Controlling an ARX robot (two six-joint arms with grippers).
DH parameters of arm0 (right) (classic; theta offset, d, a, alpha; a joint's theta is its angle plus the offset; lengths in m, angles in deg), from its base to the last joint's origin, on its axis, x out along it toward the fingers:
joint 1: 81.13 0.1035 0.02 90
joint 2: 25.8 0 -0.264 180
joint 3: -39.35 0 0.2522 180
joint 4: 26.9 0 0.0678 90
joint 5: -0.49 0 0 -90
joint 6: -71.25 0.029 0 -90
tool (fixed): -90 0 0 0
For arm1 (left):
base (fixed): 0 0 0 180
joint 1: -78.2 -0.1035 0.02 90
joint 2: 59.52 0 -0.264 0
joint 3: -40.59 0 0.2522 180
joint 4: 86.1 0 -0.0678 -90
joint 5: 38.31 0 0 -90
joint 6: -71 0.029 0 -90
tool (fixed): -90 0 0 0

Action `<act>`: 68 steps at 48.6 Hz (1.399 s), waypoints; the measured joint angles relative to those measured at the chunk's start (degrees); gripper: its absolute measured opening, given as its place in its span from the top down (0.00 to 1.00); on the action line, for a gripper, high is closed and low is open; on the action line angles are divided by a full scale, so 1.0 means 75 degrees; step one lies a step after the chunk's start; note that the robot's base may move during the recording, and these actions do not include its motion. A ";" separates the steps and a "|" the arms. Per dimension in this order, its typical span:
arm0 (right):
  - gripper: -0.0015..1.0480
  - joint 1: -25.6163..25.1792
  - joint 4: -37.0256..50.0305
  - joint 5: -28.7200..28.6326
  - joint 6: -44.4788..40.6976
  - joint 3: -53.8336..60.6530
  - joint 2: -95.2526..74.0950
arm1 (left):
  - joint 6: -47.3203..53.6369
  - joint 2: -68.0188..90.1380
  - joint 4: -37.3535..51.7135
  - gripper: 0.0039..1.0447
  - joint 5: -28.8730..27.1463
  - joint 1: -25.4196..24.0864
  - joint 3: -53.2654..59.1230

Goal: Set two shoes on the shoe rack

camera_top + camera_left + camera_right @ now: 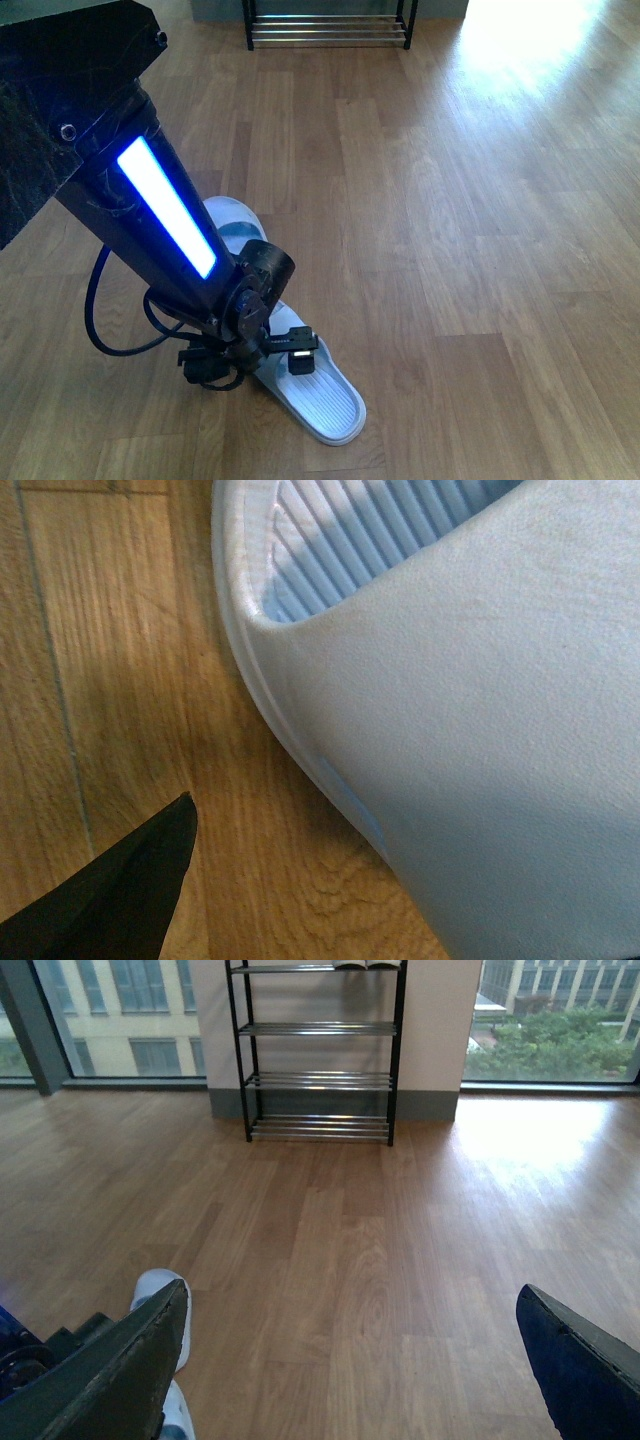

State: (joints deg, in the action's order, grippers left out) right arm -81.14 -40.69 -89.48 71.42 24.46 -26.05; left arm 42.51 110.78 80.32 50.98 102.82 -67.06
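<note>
Picking up the nearer pale-blue slide slipper (325, 405) seems the step in hand: it lies on the floor (480, 250), well apart from the shoe rack (330, 30), its strap just beside the left fingers (120, 895), whose spread I cannot tell, so next they must pinch that strap, while the right fingers (120, 1370) hang spread and empty.

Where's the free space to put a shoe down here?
The wood floor between the slippers and the shoe rack is bare, and so are the rack's three lower shelves. It is crowded only around the left gripper, over the slippers.
</note>
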 joint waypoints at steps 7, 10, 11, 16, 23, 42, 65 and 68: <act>0.09 0.0000 0.0000 0.0000 0.0000 0.0000 0.0000 | 0.0393 0.0087 0.0020 0.09 -0.0525 -0.0137 -0.0003; 0.09 0.0000 0.0000 0.0000 0.0000 0.0000 0.0000 | 0.0673 0.0096 0.0047 0.09 -0.0938 -0.0157 0.0012; 0.09 0.0000 0.0000 -0.0003 0.0000 0.0000 0.0000 | 0.0746 0.0096 0.0052 0.09 -0.1049 -0.0160 0.0012; 0.09 0.0000 0.0000 0.0000 0.0000 0.0000 0.0000 | 0.0970 0.0102 0.0152 0.09 -0.1419 -0.0192 0.0050; 0.09 0.0000 0.0000 0.0000 0.0000 0.0000 0.0000 | 0.1087 0.0134 0.0154 0.15 -0.1696 -0.0256 0.0076; 0.09 0.0000 0.0000 0.0000 0.0000 0.0000 0.0000 | 0.1224 0.0152 0.0294 0.77 -0.2145 -0.0315 0.0254; 0.09 0.0000 0.0000 0.0000 0.0000 0.0000 0.0000 | 0.1040 -0.0312 0.0437 0.98 -0.2474 -0.0495 0.1244; 0.09 0.0000 0.0000 0.0000 0.0000 0.0000 0.0000 | 0.0804 -0.0918 0.0603 0.98 -0.2413 -0.0530 0.1891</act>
State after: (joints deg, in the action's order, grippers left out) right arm -81.14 -40.69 -89.48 71.42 24.46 -26.05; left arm 48.54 103.90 84.85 32.88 98.84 -52.88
